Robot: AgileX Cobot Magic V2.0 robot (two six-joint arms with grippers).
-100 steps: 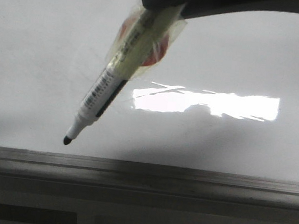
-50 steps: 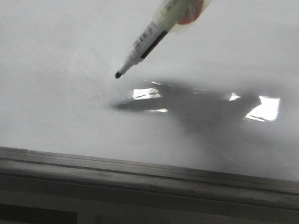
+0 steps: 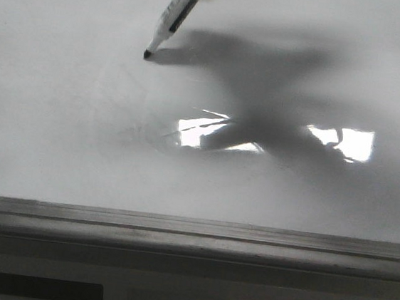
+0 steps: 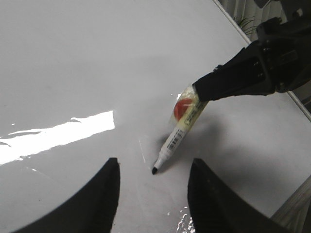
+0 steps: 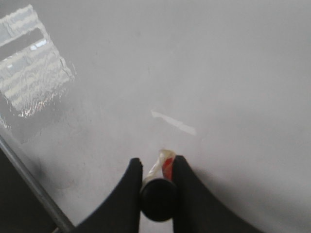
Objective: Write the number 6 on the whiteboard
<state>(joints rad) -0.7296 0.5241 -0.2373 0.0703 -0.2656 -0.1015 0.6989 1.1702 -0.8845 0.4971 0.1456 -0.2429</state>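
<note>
The whiteboard (image 3: pixel 60 121) fills the front view, pale and glossy, with a bright reflection (image 3: pixel 351 143). No drawn number 6 shows on it in any view. My right gripper (image 5: pixel 157 161) is shut on a white marker (image 5: pixel 158 199) wrapped in clear tape with a red patch. In the front view the marker (image 3: pixel 177 10) slants down from the top edge, and its black tip (image 3: pixel 147 55) meets its own shadow on the board. My left gripper (image 4: pixel 154 161) hovers open and empty over the board, with the marker (image 4: pixel 181 136) tip just beyond its fingers. The right gripper (image 4: pixel 199 90) reaches in from the side.
A grey metal edge rail (image 3: pixel 191 231) runs along the board's near side. The rail also shows in the right wrist view (image 5: pixel 34 187). In the left wrist view the board's far edge (image 4: pixel 233 22) runs diagonally, with plants behind it.
The marker has moved away from the rail, farther across the board, and come down. Its tip now meets its shadow. The arm's shadow now covers part of the reflection.
</note>
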